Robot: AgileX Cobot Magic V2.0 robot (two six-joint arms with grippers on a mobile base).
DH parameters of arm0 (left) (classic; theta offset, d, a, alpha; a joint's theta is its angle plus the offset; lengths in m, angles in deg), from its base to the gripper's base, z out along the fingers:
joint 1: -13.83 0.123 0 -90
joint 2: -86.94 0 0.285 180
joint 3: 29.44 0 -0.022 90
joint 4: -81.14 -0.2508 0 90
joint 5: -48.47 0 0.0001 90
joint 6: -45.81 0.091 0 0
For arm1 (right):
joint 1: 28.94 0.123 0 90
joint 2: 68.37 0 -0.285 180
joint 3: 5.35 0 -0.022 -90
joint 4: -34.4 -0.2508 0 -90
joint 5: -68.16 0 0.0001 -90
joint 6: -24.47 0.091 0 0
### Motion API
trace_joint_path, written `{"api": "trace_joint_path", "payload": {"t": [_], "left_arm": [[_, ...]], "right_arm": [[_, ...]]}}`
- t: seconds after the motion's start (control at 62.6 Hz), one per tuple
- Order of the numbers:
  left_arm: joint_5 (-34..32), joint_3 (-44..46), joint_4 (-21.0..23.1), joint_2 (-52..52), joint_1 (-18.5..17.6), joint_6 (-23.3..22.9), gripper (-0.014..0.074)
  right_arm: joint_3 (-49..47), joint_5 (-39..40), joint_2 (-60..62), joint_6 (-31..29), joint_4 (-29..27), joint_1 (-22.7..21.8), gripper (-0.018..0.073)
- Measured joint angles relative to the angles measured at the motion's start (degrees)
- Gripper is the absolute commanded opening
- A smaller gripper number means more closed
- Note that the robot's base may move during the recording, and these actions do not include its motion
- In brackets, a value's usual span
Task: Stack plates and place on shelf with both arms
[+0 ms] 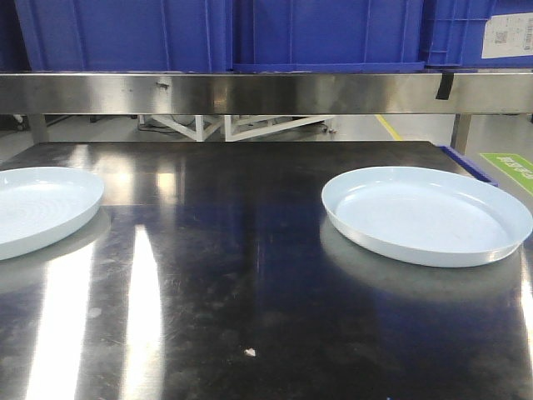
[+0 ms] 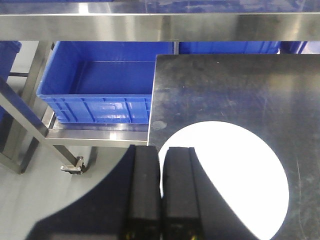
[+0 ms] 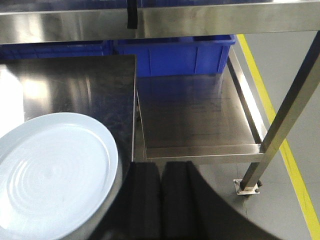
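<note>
Bright, sharp — glare streaks on table

plates: glossy, smooth | table: scuffed shiny metal | bins: blue plastic

My pincer sits at bottom centre, its two dark fingers pressed side by side with only a thin slit between them, gripping nothing. At lower left a pale-blue plate with faint rings lies flat on the dark worktop, near its right edge. Past that edge, mid-frame, runs a lower steel shelf, with blue crates above it.
</note>
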Motion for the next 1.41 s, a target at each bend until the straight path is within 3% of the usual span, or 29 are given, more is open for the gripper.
{"api": "trace_joint_path", "payload": {"t": [0.351, 0.527, 0.559, 0.655, 0.719, 0.767, 0.942, 1.166, 1.406], "left_arm": [[0.0, 0.0, 0.0, 0.0, -0.72, 0.0, 0.0088], [0.0, 0.0, 0.1, 0.0, -0.72, 0.0, 0.0089], [0.0, 0.0, 0.1, 0.0, -0.72, 0.0, 0.0089], [0.09, 0.0, 0.85, 0.14, -0.72, -0.2, 0.0109], [0.09, 0.0, 1.4, 0.4, -0.84, 0.7, 0.0174], [0.09, 0.0, 1.49, 0.86, -0.84, 0.94, 0.0258], [0.74, -0.11, 3.25, 5.22, -0.84, 1.18, 0.0519], [2.09, -0.11, 3.68, 15.77, -0.84, -2.98, 0.053], [-1.32, -0.11, 2.21, 24.95, -0.84, -6.89, 0.053]], "right_arm": [[-2.3, 15.09, -16.05, -0.11, -1.48, 0.0, 0.0048], [-2.3, 15.63, -18.8, -0.11, -1.48, 0.0, 0.0068], [-2.3, 15.35, -18.8, -0.11, -1.48, 0.0, 0.0106], [-2.3, 14.49, -18.8, -0.11, -1.87, 0.3, 0.0332], [-2.71, 14.05, -18.8, -0.11, -2.92, 1.26, 0.0541], [-3.21, 13.71, -18.8, -0.11, -3.61, 2.61, 0.0634], [-5.59, 13.86, -18.8, -0.11, -4.53, 7.8, 0.0592], [-6.05, 13.86, -19.07, -0.11, -4.67, 8.53, 0.0592], [-6.05, 13.86, -19.07, -0.11, -4.67, 8.53, 0.0592]]}}
